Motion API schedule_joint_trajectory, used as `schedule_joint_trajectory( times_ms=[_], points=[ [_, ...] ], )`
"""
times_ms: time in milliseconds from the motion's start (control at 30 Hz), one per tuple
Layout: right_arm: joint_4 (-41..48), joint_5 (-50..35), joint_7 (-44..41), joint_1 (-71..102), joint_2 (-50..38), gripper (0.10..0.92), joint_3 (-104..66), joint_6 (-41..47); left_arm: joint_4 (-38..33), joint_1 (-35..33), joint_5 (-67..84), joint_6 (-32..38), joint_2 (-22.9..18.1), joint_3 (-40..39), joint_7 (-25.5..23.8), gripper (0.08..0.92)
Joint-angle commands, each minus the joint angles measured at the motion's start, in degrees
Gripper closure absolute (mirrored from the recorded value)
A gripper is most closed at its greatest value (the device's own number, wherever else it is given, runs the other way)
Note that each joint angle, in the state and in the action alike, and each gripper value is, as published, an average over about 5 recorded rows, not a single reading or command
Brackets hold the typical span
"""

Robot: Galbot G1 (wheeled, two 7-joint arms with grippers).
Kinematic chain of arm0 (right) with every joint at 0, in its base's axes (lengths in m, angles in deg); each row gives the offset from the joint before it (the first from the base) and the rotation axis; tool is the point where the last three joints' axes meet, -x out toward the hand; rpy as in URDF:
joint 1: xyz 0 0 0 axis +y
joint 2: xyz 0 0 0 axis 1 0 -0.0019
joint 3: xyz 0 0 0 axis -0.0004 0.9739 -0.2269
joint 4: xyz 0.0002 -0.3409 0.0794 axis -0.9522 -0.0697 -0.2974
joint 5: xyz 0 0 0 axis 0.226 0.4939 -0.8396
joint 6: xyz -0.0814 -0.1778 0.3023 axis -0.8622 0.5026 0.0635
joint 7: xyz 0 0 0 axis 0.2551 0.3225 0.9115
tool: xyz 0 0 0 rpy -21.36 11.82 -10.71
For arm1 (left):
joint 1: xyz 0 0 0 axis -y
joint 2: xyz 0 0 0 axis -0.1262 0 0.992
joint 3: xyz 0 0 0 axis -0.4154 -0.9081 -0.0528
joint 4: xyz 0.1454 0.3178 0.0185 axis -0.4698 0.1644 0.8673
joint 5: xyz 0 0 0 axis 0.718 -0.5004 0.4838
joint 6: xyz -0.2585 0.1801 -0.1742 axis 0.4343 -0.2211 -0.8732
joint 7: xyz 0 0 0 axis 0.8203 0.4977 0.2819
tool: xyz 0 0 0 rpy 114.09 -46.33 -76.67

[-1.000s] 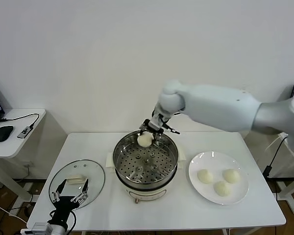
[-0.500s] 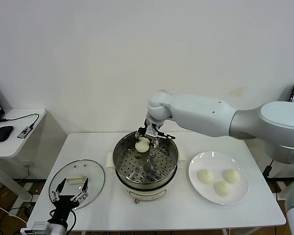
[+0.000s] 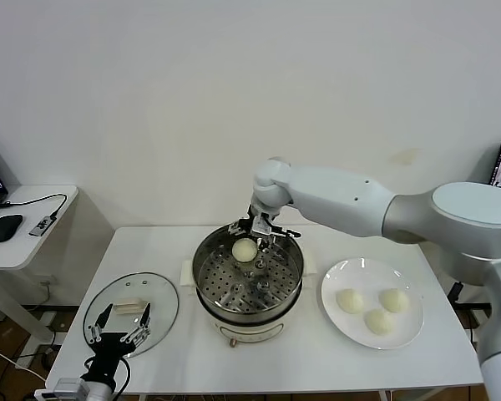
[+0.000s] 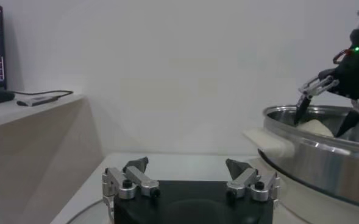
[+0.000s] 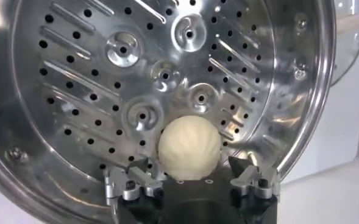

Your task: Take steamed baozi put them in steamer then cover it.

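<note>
The steamer (image 3: 294, 280) stands mid-table, its perforated tray (image 5: 106, 91) bare but for one baozi (image 3: 245, 249). That bun lies on the tray near the far wall (image 5: 189, 146). My right gripper (image 3: 256, 236) hangs just over it inside the pot, fingers spread to either side and not pressing it (image 5: 190, 163). Three more baozi (image 3: 378, 321) sit on the white plate (image 3: 351, 271) on the right. The glass cover (image 3: 154, 294) lies flat at the front left. My left gripper (image 3: 117, 322) is parked above it, open and empty (image 4: 188, 164).
The left wrist view shows the steamer's rim (image 4: 313, 152) and the right gripper (image 4: 328, 100) farther off. A low side table (image 3: 25, 242) with a mouse and cables stands beyond the table's left edge. A wall is close behind.
My right gripper has come down into the steamer with the baozi and its fingers have spread. The bun now lies on the tray. The left arm has not moved.
</note>
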Motion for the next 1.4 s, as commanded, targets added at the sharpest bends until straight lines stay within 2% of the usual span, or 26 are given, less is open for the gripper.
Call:
schedule_joint_trajectory(
  times_ms=[33,133,267,433,667,1000,1400],
  points=[
    [-14.3,-20.2,-6.8,-10.6,-10.0,0.203,1.4,26.9,-0.1,0.0,0.0,0.0,0.1,0.0,0.0,0.177],
    [-21.0,-24.0,-6.7,-13.2,-17.1,0.203,2.1,36.2,-0.2,-0.1,0.0,-0.1,0.4,0.2,0.0,0.177],
    [-28.9,-27.4,-6.0,-15.2,-26.3,0.203,2.7,43.2,-0.1,0.0,0.2,-0.1,1.1,0.6,0.0,0.177],
    [-35.1,-26.2,-5.6,-17.1,-37.8,0.203,6.1,46.6,-0.2,0.3,0.3,-0.5,1.7,0.8,0.0,0.177],
    [-38.2,-18.9,-4.7,-11.7,-49.2,0.203,6.9,45.9,0.1,0.5,0.2,-0.9,2.0,0.6,0.0,0.177],
    [-33.3,-10.3,-3.3,5.8,-51.6,0.203,-0.8,42.9,0.2,0.4,-0.4,-1.0,1.8,0.8,0.0,0.177],
    [-23.9,-5.4,-1.7,24.7,-45.1,0.203,-15.6,41.7,0.1,-0.3,-1.2,-1.2,0.8,1.3,0.0,0.177]
  ],
)
